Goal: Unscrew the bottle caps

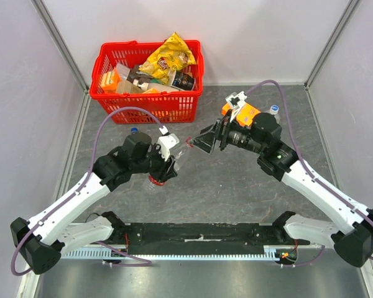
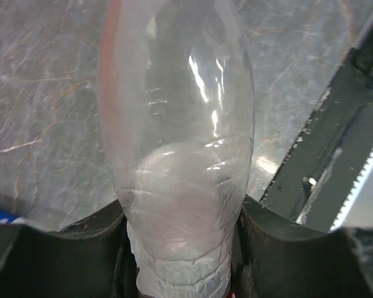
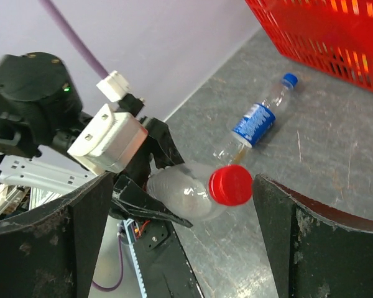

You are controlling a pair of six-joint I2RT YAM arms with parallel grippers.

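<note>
My left gripper (image 1: 166,164) is shut on the body of a clear red-labelled bottle (image 1: 174,158) and holds it above the table, neck towards the right arm. In the left wrist view the bottle (image 2: 174,155) fills the gap between the fingers (image 2: 81,248). Its red cap (image 3: 231,184) sits between the wide-open fingers of my right gripper (image 3: 182,180), touching neither; the right gripper (image 1: 200,143) faces the neck. A blue-labelled bottle (image 3: 255,121) with a blue cap (image 3: 290,79) lies on the table behind the left arm. A third bottle with a pale cap (image 1: 274,110) stands behind the right arm.
A red basket (image 1: 146,102) full of packets stands at the back left, and also shows in the right wrist view (image 3: 336,37). An orange box (image 1: 247,112) sits by the right wrist. The black base rail (image 1: 199,236) runs along the near edge.
</note>
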